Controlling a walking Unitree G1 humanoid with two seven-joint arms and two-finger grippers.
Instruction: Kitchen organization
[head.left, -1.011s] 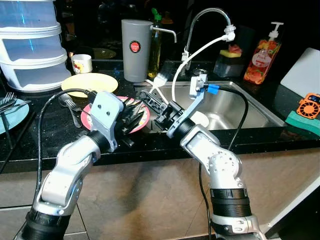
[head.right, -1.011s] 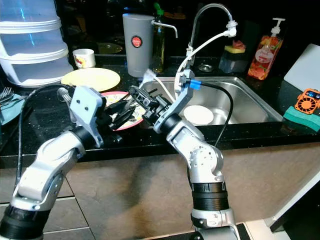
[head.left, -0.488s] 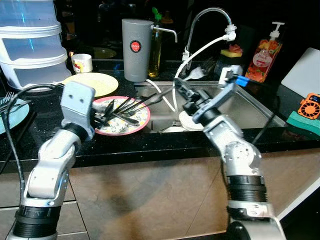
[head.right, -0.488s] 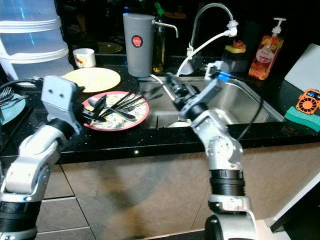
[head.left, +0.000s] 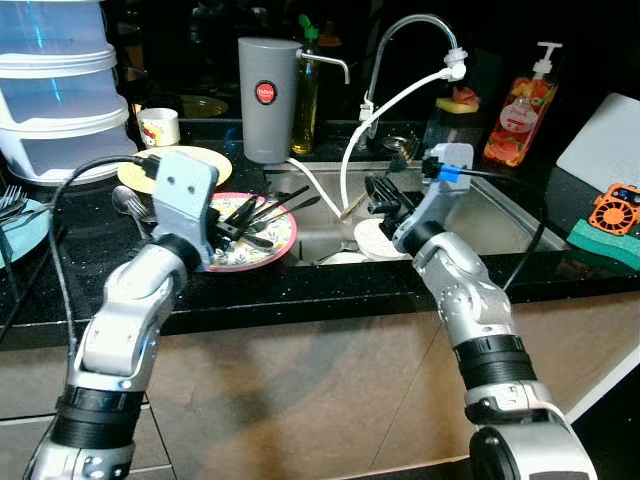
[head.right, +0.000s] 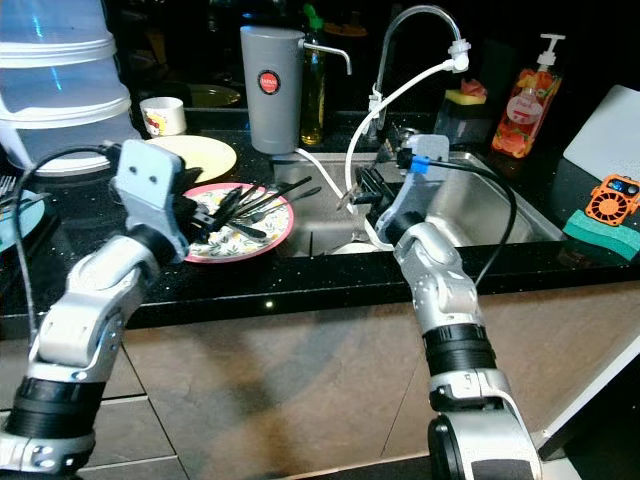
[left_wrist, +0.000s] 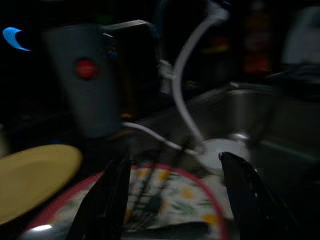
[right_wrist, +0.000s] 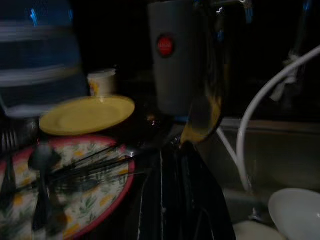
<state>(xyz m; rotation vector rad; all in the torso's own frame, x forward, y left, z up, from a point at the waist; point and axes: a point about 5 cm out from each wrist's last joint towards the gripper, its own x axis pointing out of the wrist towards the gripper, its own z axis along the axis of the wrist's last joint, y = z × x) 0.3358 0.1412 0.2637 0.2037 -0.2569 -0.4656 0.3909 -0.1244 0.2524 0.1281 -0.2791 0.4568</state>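
Observation:
A pink-rimmed floral plate (head.left: 278, 236) lies on the black counter with several dark pieces of cutlery (head.left: 268, 208) across it. My left gripper (head.left: 226, 224) hovers over the plate's left side, fingers (left_wrist: 107, 197) open with nothing between them. Over the left end of the sink, my right gripper (head.left: 378, 192) is shut on a metal fork (right_wrist: 202, 116), whose head points away from the plate.
White plates (head.left: 368, 238) lie in the steel sink (head.left: 495, 215) under the faucet (head.left: 400, 35) and its white hose. A yellow plate (head.left: 228, 158), a grey jug (head.left: 264, 100), a mug (head.left: 158, 127) and stacked white containers (head.left: 55, 100) stand behind. A soap bottle (head.left: 508, 110) is at the right.
My right gripper has drawn away from the plate to over the sink, carrying the fork. The left arm swung out to the left and has come back over the plate.

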